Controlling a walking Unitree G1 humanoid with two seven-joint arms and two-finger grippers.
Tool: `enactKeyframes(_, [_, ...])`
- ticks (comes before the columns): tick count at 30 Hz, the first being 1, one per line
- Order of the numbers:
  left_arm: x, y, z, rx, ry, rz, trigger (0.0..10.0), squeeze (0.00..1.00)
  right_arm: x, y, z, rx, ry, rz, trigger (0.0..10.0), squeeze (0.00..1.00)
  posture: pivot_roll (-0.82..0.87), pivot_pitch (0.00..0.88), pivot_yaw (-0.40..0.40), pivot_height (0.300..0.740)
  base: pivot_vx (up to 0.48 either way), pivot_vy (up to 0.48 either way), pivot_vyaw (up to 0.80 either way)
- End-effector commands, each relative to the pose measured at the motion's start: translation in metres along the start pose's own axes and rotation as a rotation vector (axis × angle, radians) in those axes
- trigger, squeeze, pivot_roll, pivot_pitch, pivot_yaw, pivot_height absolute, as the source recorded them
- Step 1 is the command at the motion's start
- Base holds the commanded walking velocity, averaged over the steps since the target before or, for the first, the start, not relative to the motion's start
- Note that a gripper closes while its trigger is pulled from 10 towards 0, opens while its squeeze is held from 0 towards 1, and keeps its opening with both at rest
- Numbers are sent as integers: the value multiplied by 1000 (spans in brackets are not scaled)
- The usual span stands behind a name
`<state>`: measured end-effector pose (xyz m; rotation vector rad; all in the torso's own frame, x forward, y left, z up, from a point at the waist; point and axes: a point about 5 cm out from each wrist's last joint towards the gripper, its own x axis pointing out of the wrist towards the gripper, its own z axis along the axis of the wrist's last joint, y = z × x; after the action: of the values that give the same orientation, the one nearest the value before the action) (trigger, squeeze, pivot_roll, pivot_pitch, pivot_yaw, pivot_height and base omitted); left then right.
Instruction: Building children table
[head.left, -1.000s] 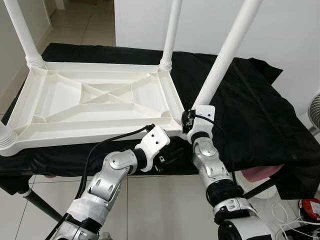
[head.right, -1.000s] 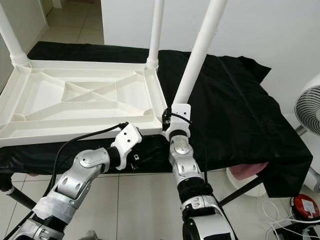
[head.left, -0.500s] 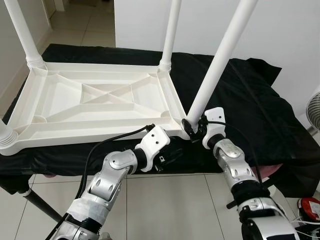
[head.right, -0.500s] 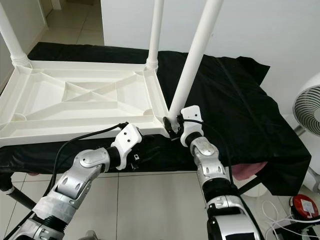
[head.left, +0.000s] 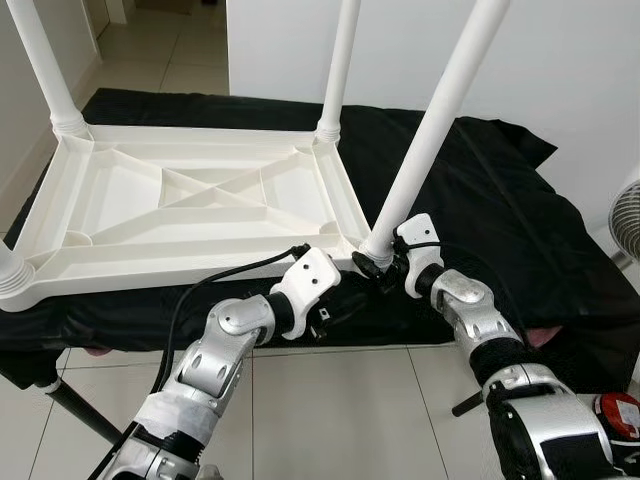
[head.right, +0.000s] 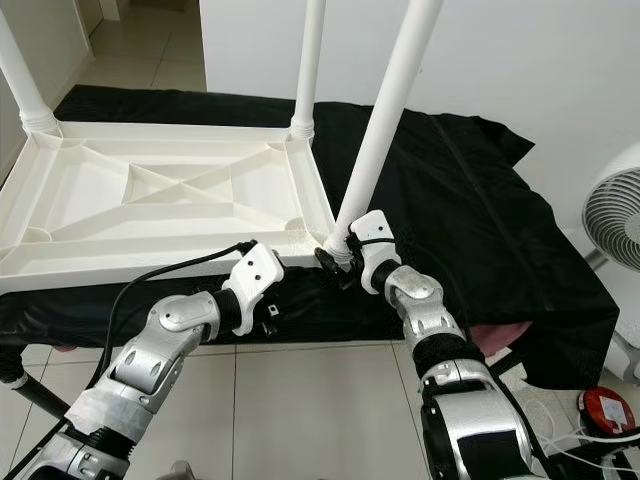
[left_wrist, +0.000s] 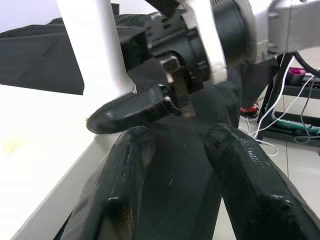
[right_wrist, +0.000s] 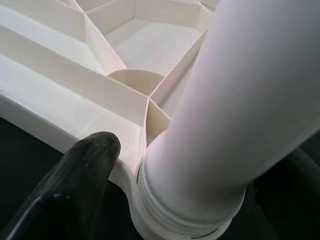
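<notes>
right gripper (head.left: 381, 266) open around smooth round leg (head.left: 432, 130) – ribbed white tabletop (head.left: 190, 205) | left gripper (left_wrist: 180, 150) – fingers apart

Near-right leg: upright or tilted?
Tilted. The leg leans right from its corner socket, unlike the upright far leg; right pincer is open around its base.

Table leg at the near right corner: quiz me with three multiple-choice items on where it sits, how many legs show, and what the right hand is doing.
1. Where does the tilted leg meet the tabletop?
A. near right corner
B. far left corner
C. centre rib

2. How many white legs show in the left eye view?
A. two
B. four
C. six

3. The right hand is:
A. hanging idle
B. open around the leg's base
C. resting on the fan

Answers: 1 A, its base sits in the corner socket nearest the right arm. 2 B, one at each corner. 3 B, the right wrist view shows a finger on each side of the base.
</notes>
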<state>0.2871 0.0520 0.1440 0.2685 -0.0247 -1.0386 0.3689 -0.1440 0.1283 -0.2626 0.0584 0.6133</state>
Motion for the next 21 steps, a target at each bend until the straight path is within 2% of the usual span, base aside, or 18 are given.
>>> enactKeyframes(1, [2, 2, 3, 4, -3, 33, 10000, 0, 2, 0, -1, -13, 21, 18, 10000, 0, 71, 0, -113, 740, 0, 0, 0])
enactKeyframes(3, [1, 2, 3, 5, -3, 34, 10000, 0, 4, 1, -1, -14, 26, 29, 10000, 0, 75, 0, -114, 740, 0, 0, 0])
enactKeyframes(4, [1, 2, 3, 5, -3, 36, 10000, 0, 5, 2, -1, -21, 34, 42, 3412, 0, 77, 0, -115, 740, 0, 0, 0])
enactKeyframes(7, [1, 2, 3, 6, -3, 37, 10000, 0, 6, 3, -1, -25, 39, 51, 3412, 0, 77, 0, -115, 740, 0, 0, 0])
enactKeyframes(8, [1, 2, 3, 6, -2, 38, 10000, 0, 6, 4, -2, -28, 45, 62, 0, 0, 81, 0, -120, 740, 0, 0, 0])
enactKeyframes(19, [1, 1, 3, 2, -5, 38, 10000, 0, 1, 8, -12, -22, 55, 103, 0, 0, 69, 0, -116, 740, 0, 0, 0])
enactKeyframes(20, [2, 1, 3, 2, -5, 36, 10000, 0, 1, 7, -11, -3, 41, 88, 5020, 0, 69, 0, -117, 740, 0, 0, 0])
enactKeyframes(21, [2, 1, 3, 2, -5, 36, 10000, 0, 1, 7, -11, -3, 41, 88, 5020, 0, 69, 0, -117, 740, 0, 0, 0])
